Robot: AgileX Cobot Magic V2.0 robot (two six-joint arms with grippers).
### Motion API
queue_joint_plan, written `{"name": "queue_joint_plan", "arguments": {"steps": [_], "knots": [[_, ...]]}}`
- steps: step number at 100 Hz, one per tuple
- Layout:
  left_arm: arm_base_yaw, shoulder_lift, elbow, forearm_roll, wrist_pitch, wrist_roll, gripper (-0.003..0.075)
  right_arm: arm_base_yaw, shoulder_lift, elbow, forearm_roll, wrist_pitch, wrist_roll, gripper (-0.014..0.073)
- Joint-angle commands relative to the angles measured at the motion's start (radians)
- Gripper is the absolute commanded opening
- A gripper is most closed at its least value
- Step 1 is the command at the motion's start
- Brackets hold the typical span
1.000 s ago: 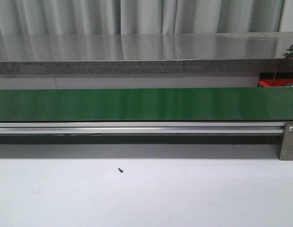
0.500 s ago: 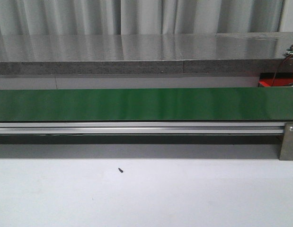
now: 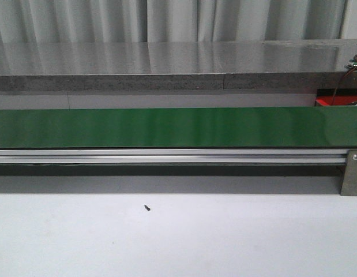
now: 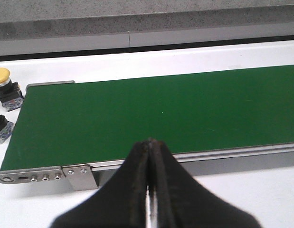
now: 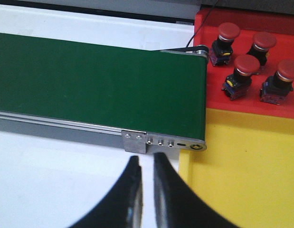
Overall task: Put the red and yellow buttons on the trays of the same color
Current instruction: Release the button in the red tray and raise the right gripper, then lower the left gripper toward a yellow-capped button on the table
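Right wrist view: four red buttons (image 5: 245,70) stand on the red tray (image 5: 279,107), well beyond the right pincer (image 5: 147,164) and across the green belt's (image 5: 90,80) end. The yellow tray (image 5: 241,171) lies just beside that pincer, whose fingers stand slightly apart, holding nothing. Left pincer (image 4: 150,145): fingers pressed together, holding nothing. One yellow button (image 4: 5,86) stands off the belt's end, close beside it; beside that, a second button (image 4: 0,127), colour indeterminate.

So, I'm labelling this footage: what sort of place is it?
Probably a lab or factory sorting cell: a green conveyor belt on a white table, red buttons on a red tray beside a yellow tray.
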Motion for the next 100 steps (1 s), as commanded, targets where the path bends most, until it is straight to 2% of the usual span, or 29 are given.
{"name": "queue_joint_plan", "arguments": {"steps": [1,29,36,48,62,73,86,100], "knots": [[-0.007,-0.004,-0.027,-0.016,-0.061,-0.003,-0.002,0.0,-0.003,-0.025,0.015,-0.072,-0.006,-0.0066],[-0.007,-0.004,-0.029,-0.016,-0.063,-0.003,-0.0017,0.0,-0.003,-0.025,0.015,-0.066,-0.006,-0.0068],[-0.007,-0.004,-0.034,-0.016,-0.061,-0.003,0.0007,0.0,-0.003,-0.025,0.016,-0.066,-0.006,-0.0068],[-0.007,-0.004,-0.034,-0.016,-0.065,-0.003,0.0152,0.0,-0.003,-0.025,0.016,-0.066,-0.006,-0.0068],[-0.007,-0.004,-0.034,-0.016,-0.067,-0.003,0.0426,0.0,-0.003,-0.025,0.016,-0.066,-0.006,-0.0068],[-0.007,-0.004,-0.036,-0.016,-0.088,-0.003,0.0583,0.0,-0.003,-0.025,0.016,-0.066,-0.006,-0.0068],[-0.003,0.005,-0.062,-0.014,-0.098,-0.003,0.0606,0.0,-0.003,-0.025,0.016,-0.066,-0.006,-0.0068],[0.071,0.083,-0.179,-0.008,-0.042,-0.003,0.0606,0.0,-0.003,-0.025,0.016,-0.066,-0.006,-0.0068]]}}
